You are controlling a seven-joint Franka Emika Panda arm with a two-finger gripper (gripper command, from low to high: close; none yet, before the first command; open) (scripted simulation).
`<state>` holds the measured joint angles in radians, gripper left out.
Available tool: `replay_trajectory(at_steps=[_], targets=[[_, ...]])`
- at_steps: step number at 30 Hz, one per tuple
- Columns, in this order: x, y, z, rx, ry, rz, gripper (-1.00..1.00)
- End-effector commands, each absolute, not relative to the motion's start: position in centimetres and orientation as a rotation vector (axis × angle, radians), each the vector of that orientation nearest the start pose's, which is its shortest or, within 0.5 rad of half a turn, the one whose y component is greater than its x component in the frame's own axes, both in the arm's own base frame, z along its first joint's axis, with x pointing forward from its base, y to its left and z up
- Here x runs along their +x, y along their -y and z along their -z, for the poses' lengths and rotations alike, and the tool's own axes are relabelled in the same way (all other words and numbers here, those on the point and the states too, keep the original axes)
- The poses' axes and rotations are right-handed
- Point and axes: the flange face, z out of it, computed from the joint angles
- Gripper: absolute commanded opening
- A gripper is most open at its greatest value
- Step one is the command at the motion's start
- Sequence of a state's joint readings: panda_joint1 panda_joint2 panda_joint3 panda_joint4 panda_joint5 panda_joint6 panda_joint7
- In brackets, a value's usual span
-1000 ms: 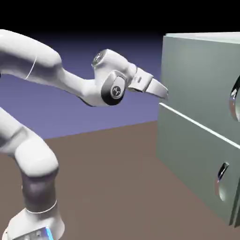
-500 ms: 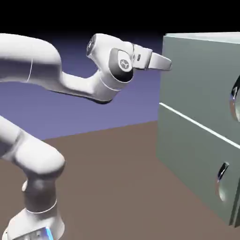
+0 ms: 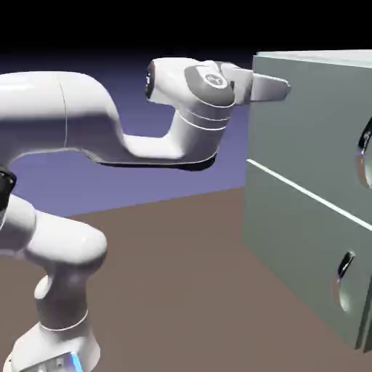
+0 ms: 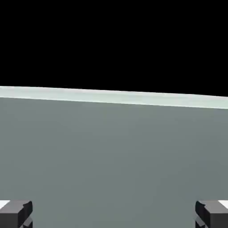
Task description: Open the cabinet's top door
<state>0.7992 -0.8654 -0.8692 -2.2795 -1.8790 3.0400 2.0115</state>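
The pale grey-green cabinet (image 3: pixel 305 218) fills the exterior view's right side. Its top door (image 3: pixel 312 123) is shut, with a dark curved handle (image 3: pixel 361 154) near the picture's right edge. My gripper (image 3: pixel 283 89) is held level and points at the door's upper left corner, far left of the handle. In the hand view the top door (image 4: pixel 114 156) fills the lower half, with the cabinet's pale top edge (image 4: pixel 114 96) above it. My gripper (image 4: pixel 114 216) is open: the two fingertips (image 4: pixel 16 213) stand wide apart at the bottom corners with nothing between them.
A shorter lower panel (image 3: pixel 298 261) with its own dark handle (image 3: pixel 344 277) sits under the top door. The brown floor (image 3: pixel 182 290) stretches between my base and the cabinet. My arm's elbow (image 3: pixel 167 149) hangs over it.
The hand has risen and moved right toward the cabinet's upper corner. It has levelled out from a downward tilt. The fingers have stayed open.
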Motion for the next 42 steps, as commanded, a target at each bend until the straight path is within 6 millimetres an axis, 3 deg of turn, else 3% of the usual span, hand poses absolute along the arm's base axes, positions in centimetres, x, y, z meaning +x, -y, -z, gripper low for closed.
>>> replay_trajectory(at_steps=[1,12,23,25,30,31,32,42], targets=[[39.4,8.3,-64.3,-1.857,-0.646,1.676,0.0],[43.0,14.4,-60.0,-1.772,-0.669,1.725,0.0],[48.0,20.2,-52.0,-1.761,-0.692,1.736,0.0],[48.2,20.3,-51.6,-1.762,-0.693,1.736,0.0],[53.2,20.2,-51.6,-1.762,-0.693,1.736,0.0],[53.2,20.2,-51.6,-1.762,-0.693,1.736,-1.0],[53.2,20.2,-51.6,-1.762,-0.693,1.736,-1.0],[46.1,17.8,-51.6,-1.75,-0.838,1.83,-1.0]])
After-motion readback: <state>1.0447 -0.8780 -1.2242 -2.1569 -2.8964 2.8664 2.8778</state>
